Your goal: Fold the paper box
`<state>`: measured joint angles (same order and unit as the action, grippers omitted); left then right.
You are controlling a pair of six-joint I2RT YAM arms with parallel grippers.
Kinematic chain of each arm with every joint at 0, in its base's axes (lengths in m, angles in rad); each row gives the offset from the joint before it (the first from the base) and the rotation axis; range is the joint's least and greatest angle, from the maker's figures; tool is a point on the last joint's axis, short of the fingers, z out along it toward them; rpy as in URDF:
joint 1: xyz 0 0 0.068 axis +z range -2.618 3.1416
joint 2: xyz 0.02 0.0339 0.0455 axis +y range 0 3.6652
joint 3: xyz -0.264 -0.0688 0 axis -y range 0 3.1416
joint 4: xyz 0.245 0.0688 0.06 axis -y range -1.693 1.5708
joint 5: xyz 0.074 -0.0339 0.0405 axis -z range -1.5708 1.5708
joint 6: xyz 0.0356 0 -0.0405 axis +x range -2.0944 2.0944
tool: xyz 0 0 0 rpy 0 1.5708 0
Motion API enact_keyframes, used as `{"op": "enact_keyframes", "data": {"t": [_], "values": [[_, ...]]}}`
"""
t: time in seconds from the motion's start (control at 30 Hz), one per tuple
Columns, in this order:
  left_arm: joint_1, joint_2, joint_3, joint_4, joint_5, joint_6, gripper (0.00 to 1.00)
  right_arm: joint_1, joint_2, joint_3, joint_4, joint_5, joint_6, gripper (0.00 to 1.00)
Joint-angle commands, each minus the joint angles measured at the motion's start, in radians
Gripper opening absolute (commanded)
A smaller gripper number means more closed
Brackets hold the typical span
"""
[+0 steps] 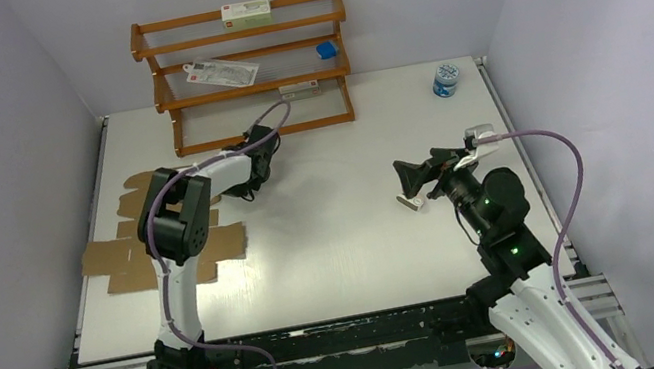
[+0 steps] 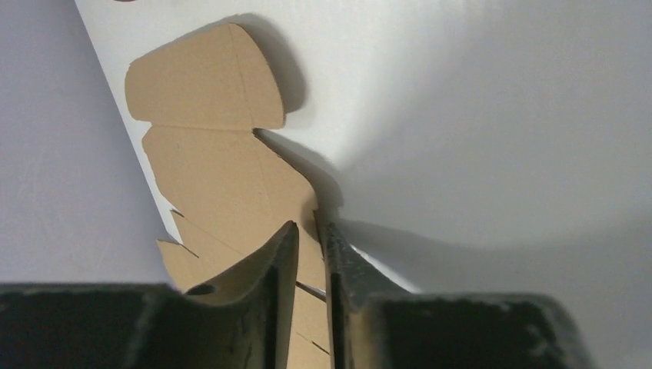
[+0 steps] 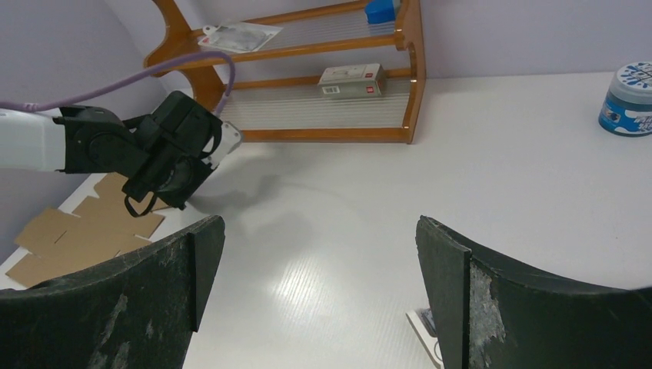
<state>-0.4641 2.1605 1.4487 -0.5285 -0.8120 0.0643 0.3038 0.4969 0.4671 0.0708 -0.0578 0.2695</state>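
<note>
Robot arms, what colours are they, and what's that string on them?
Both the left arm and right arm have white tubes joined by chunky black joints. The string is a purple cable looping along each arm. Small green lights glow on the right arm. The fingers are black, curved and scuffed whitish.

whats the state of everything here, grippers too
flat brown cardboard sheet, unfolded, lying flat apart from one raised flap edge
left gripper, nearly shut, still closing on that raised flap edge
right gripper, wide open, empty
blue-lidded round jar, upright, lid on
</note>
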Motion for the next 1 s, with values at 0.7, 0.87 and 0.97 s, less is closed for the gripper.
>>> {"op": "enact_keyframes", "data": {"t": [0.7, 0.87, 0.97], "values": [[-0.109, 0.053, -0.007, 0.001, -0.246, 0.045, 0.49, -0.006, -0.042, -0.003, 0.031, -0.042, -0.007, 1.00], [-0.078, 0.097, 0.021, 0.026, -0.246, 0.077, 0.49, -0.007, -0.028, -0.001, 0.034, -0.042, -0.008, 1.00], [-0.057, 0.120, 0.030, 0.032, -0.235, 0.083, 0.48, -0.007, -0.020, 0.002, 0.032, -0.043, -0.008, 1.00]]}}
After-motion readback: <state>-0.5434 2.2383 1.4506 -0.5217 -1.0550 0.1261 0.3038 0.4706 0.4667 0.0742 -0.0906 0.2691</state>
